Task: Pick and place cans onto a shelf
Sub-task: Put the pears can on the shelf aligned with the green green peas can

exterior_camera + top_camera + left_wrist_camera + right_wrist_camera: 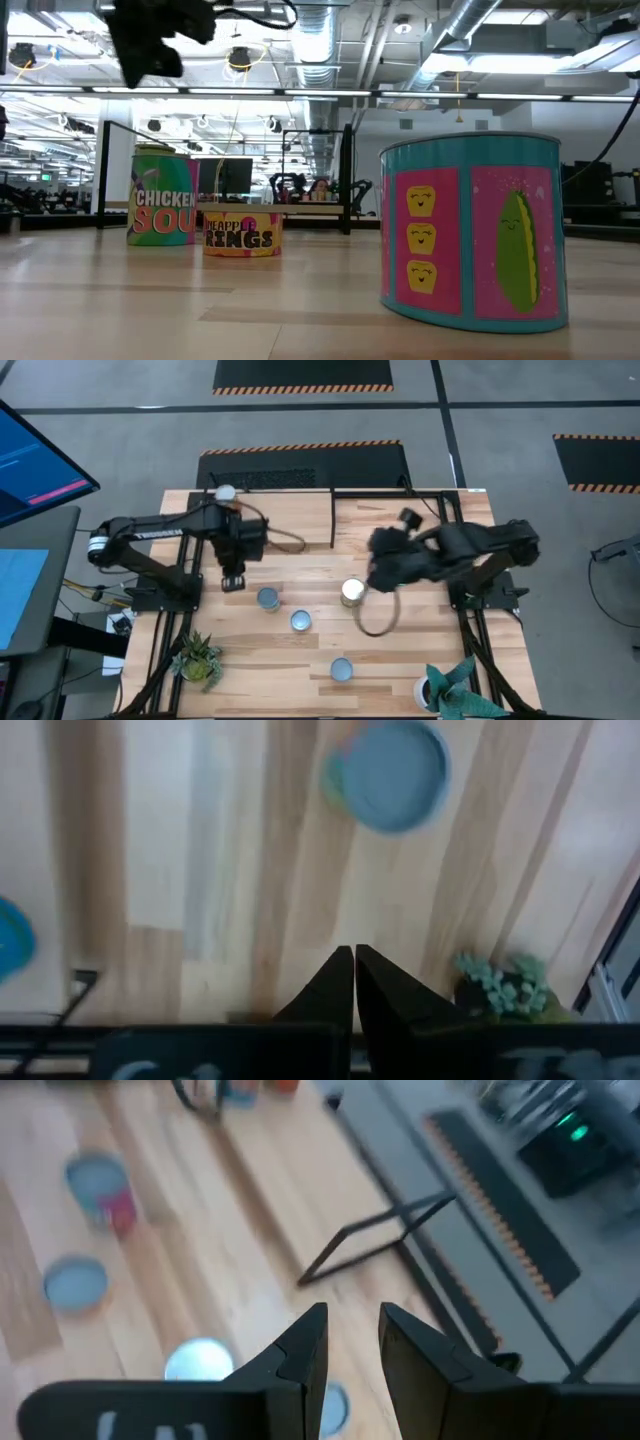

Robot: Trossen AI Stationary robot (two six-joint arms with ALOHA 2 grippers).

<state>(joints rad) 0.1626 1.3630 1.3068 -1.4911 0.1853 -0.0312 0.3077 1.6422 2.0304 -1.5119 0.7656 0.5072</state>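
The left hand (232,582) hangs over the wooden surface (300,660), on its left side. Its two fingers (352,982) are pressed tight together and hold nothing. Just beside it sits a can with a blue top (267,598). Next comes another blue-topped can (301,621), and one more can (341,669) sits near the front edge. A shiny silver can (352,592) stands in the middle, close by the right hand (376,574). That hand's fingers (300,1342) are a little apart and hold nothing. The shelf frame (400,495) stands at the back of the surface. A green plant (198,658) sits at the front left and another plant (455,688) at the front right.
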